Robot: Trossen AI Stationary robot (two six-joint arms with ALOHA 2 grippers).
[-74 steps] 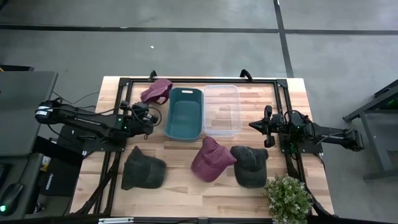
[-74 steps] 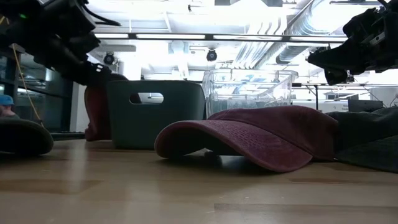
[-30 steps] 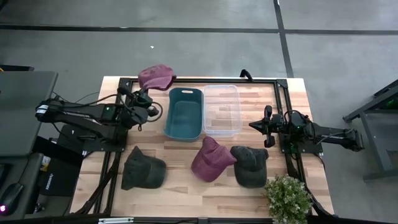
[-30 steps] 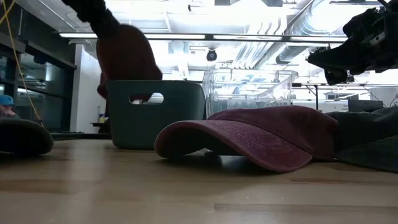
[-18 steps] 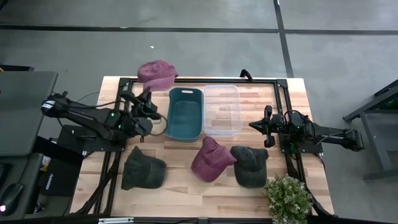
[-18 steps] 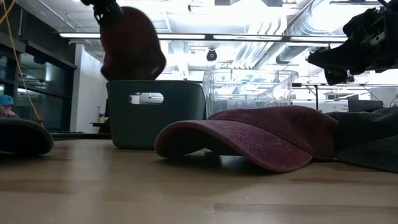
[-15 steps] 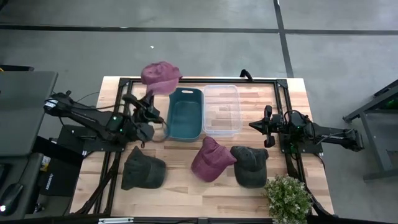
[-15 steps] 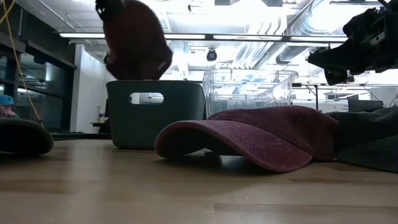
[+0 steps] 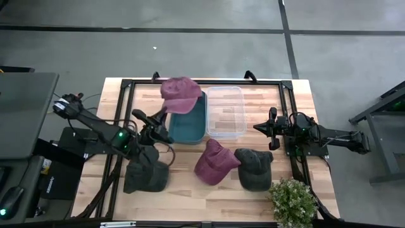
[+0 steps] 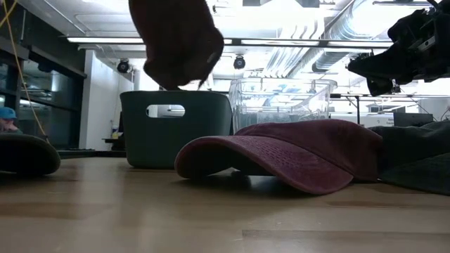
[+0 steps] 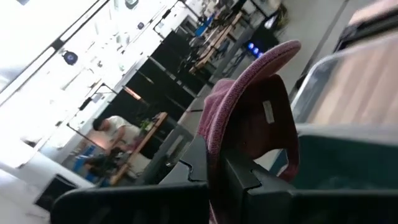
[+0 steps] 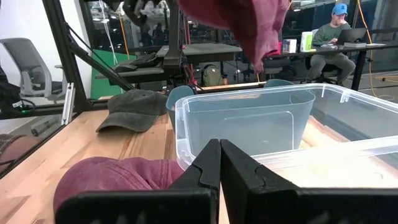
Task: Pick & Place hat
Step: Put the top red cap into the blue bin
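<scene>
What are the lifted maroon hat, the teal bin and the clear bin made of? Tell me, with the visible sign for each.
Maroon hat, held up by the left gripper: soft washed cloth, probably cotton; it sags and shows a fuzzy matte surface.
Teal bin: opaque moulded plastic, likely matte, with a cut-out handle.
Clear bin: see-through glossy plastic; the table shows through its walls.

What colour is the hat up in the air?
Maroon hat, clearest in the high view.

Bright ceiling lights (image 10: 281,41) glare overhead, leaving the raised maroon hat (image 10: 176,42) backlit and blurred.
</scene>
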